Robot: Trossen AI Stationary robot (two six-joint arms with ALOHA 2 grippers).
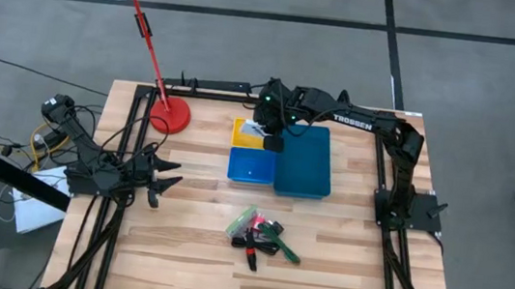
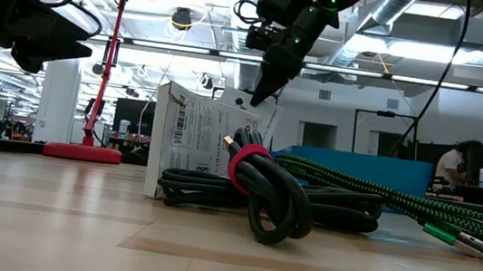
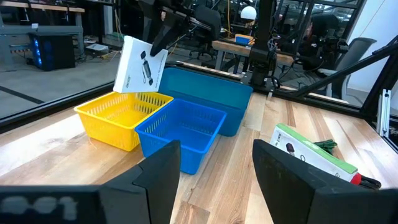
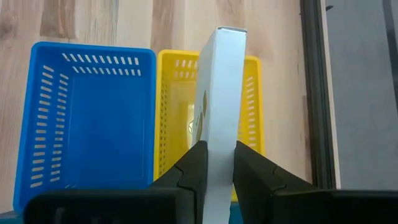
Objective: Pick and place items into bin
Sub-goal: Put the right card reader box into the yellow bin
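Right gripper (image 4: 216, 163) clamped on a white flat box (image 4: 219, 106), fingers pinching its two broad faces, box sticking out edge-on past the fingertips. Box hangs over the yellow basket (image 4: 255, 93), lower end just above or inside its rim; can't tell if touching. Small blue basket (image 4: 93, 118) sits beside the yellow one to one side of the fingers; big teal bin (image 1: 304, 160) joins both. Three compartments total.

Writing: "TROSSEN" in white on the right arm (image 1: 352, 121). Held box shows a dark product picture in the left wrist view, text unreadable. Low view shows barcode and small print on a second white box (image 2: 190, 143), unreadable.

Left gripper (image 3: 211, 168) fingers apart, holding nothing, raised over the table (image 1: 187, 253), well apart from the baskets; those lie ahead of its fingertips.

Pile still on the table, ahead of the left fingers and off to one side: one white box with green edge (image 3: 314, 155), one green braided cord (image 2: 415, 210), one black cable bundle with a red strap (image 2: 262, 197), a pink piece (image 1: 253, 224). One red desk lamp (image 1: 169, 113) beside the yellow basket.
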